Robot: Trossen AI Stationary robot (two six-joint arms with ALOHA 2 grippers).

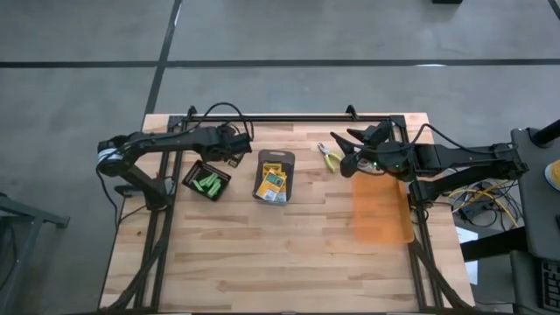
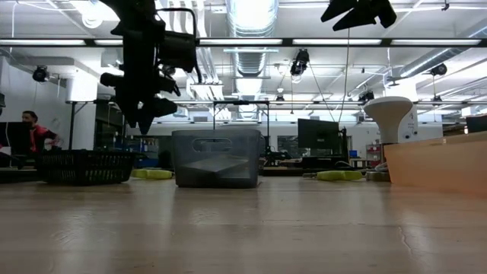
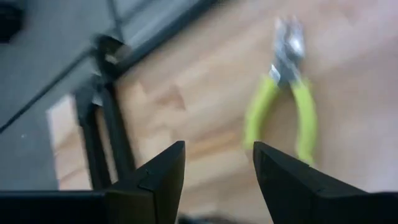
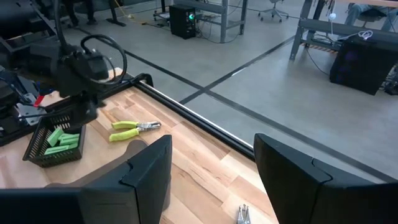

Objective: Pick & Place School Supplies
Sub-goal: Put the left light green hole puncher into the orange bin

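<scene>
High view: we are seeing the left arm reaching from the left edge of the table across its far side, with the left hand hanging above the wood near the far rail. Its fingers are standing moderately apart and holding nothing. In the left wrist view, one pair of pliers with yellow-green handles is lying flat on the table just beyond that hand's fingertips.

We are watching the right arm stretching in from the right, elbow bent, its right hand pointing toward the far centre, spread wide and empty. A second pliers is lying just beside it.

Short green sticks are sitting in a black mesh basket near the left arm, and crayon boxes are resting in a dark grey tray at the table's middle.

In the low view, both hands are hovering well above the table.
</scene>
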